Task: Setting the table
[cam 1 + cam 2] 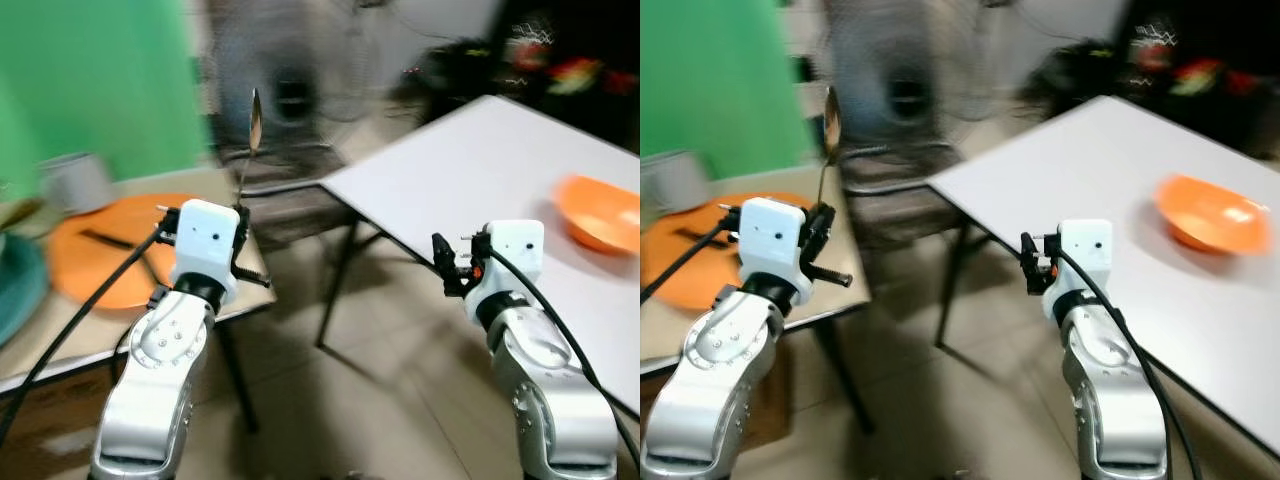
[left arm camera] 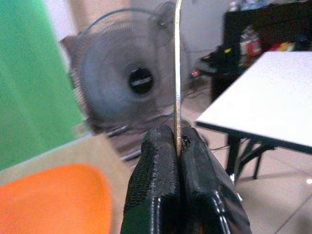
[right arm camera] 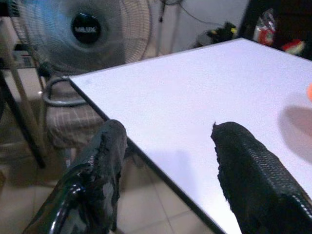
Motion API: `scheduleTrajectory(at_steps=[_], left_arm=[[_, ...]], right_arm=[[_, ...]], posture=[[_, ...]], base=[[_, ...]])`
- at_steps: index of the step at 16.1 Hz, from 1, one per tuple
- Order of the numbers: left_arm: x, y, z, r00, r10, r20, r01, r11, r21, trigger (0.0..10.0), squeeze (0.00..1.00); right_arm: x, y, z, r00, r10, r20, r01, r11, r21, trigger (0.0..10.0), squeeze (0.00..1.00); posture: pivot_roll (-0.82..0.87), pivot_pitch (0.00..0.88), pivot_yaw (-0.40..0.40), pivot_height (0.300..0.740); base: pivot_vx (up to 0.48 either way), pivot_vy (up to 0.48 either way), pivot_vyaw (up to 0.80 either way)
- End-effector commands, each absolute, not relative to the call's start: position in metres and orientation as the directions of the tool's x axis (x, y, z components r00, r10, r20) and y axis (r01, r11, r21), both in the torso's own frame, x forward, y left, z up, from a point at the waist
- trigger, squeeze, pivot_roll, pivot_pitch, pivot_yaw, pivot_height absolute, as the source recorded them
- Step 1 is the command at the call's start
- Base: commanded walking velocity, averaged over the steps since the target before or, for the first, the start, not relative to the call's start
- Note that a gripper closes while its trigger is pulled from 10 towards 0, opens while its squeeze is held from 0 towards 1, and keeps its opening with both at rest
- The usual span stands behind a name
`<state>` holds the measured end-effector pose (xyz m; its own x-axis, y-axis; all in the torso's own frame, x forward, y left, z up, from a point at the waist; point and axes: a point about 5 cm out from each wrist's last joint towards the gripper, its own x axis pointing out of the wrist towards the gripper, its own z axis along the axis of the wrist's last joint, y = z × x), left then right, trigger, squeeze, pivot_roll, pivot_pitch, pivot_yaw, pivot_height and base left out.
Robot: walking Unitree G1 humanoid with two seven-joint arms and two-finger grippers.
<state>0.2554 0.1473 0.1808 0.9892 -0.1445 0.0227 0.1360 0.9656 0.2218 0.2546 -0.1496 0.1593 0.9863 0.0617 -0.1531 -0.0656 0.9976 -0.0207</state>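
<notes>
My left gripper (image 2: 178, 140) is shut on the thin handle of a metal spoon (image 1: 253, 125), which stands upright with its bowl at the top. It hovers over the near corner of a small wooden side table (image 1: 240, 292). My right gripper (image 3: 165, 146) is open and holds nothing; it sits just off the near edge of the white table (image 1: 480, 165). An orange bowl (image 1: 600, 212) rests on that white table, to the right of the right gripper (image 1: 447, 262).
On the side table lie an orange plate (image 1: 105, 262) with a dark utensil (image 1: 100, 239), a grey cup (image 1: 75, 180) and a teal dish (image 1: 15, 285). A standing fan (image 1: 290, 80) and a chair (image 3: 68, 122) are behind the gap between tables. The views are blurred.
</notes>
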Motion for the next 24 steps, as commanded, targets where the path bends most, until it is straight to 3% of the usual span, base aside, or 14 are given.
scheduleTrajectory(at_steps=[1, 15, 21, 24], left_arm=[[0.257, 0.150, 0.183, 0.993, -0.117, 0.027, 0.109, 0.972, 0.206, 10.0, 0.00], [0.258, 0.154, 0.179, 0.989, -0.145, 0.022, 0.140, 0.978, 0.158, 10.0, 0.00], [0.257, 0.165, 0.175, 0.990, -0.144, 0.000, 0.142, 0.975, 0.169, 10.0, 0.00], [0.257, 0.165, 0.173, 0.987, -0.161, -0.010, 0.160, 0.972, 0.174, 10.0, 0.00]], right_arm=[[0.255, -0.152, 0.159, 0.986, 0.051, -0.162, -0.058, 0.998, -0.040, 10.0, 0.00], [0.257, -0.149, 0.153, 0.982, 0.034, -0.187, -0.041, 0.998, -0.038, 10.0, 0.00], [0.258, -0.148, 0.153, 0.979, 0.077, -0.189, -0.088, 0.995, -0.047, 10.0, 0.00], [0.256, -0.148, 0.153, 0.977, 0.092, -0.191, -0.103, 0.994, -0.047, 10.0, 0.00]], posture=[[-0.05, 0.015, -0.034, 0.740], [-0.05, 0.000, -0.021, 0.740], [-0.06, 0.000, -0.032, 0.740], [-0.06, 0.000, -0.029, 0.740]], base=[[0.000, 0.000, -0.80], [0.000, 0.000, -0.79], [0.306, 0.000, 0.00], [0.335, 0.000, -0.80]])
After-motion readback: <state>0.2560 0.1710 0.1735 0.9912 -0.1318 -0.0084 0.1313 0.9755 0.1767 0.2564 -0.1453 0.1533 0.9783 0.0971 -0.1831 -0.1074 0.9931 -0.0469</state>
